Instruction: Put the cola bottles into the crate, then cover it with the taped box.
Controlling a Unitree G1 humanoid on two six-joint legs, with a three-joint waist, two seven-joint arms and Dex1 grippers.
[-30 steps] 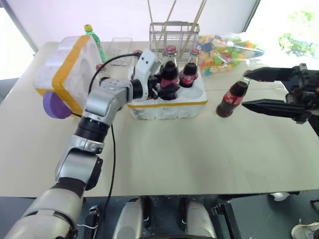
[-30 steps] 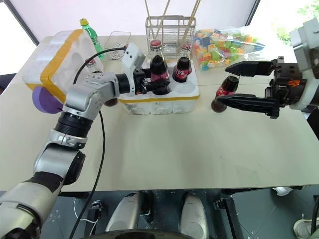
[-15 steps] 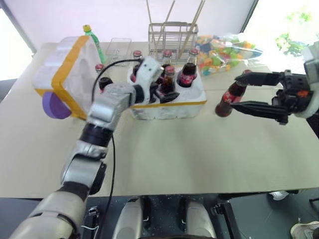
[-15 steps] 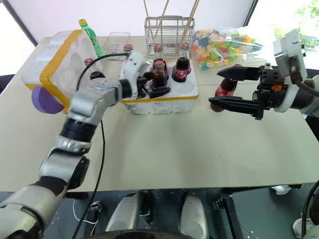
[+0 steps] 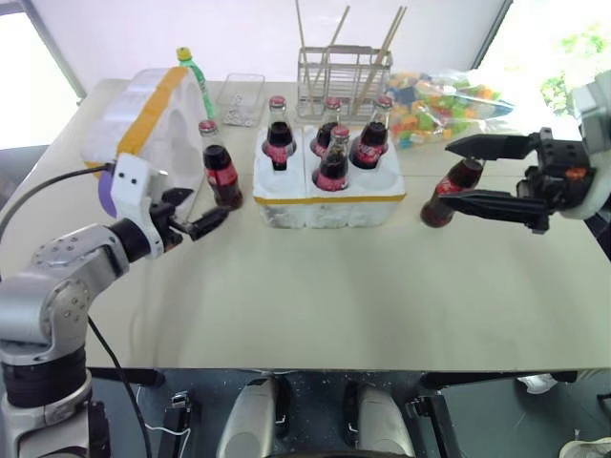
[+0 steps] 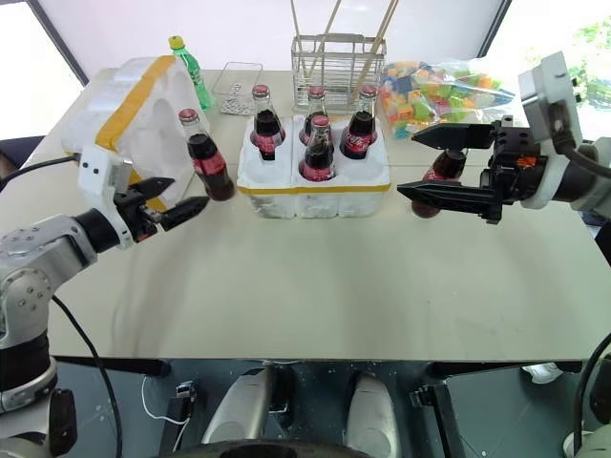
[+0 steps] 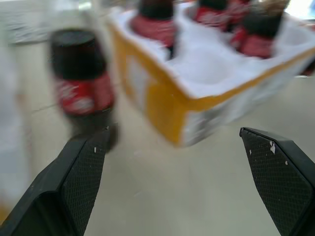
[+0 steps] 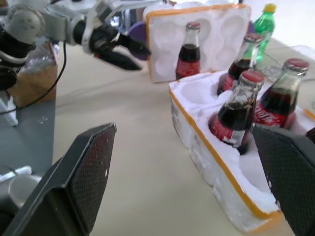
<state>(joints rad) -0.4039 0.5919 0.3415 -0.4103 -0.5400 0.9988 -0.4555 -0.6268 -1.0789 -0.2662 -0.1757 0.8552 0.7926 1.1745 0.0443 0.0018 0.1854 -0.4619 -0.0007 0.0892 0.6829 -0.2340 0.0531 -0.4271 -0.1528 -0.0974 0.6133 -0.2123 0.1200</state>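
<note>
Bottle (image 5: 219,170) stands just beyond open left hand (image 5: 196,212).

On our left arm (image 5: 57,286) we see silver-grey rounded shells split by black ribbed joint rings, with a thin black cable (image 5: 43,196) looping off it to a white boxy wrist block. The left gripper (image 5: 196,218) carries two slim black tapered fingers, cross-hatched and flecked white up close. Our right gripper (image 5: 477,172) has long black fingers, orange marks and a white housing.
</note>
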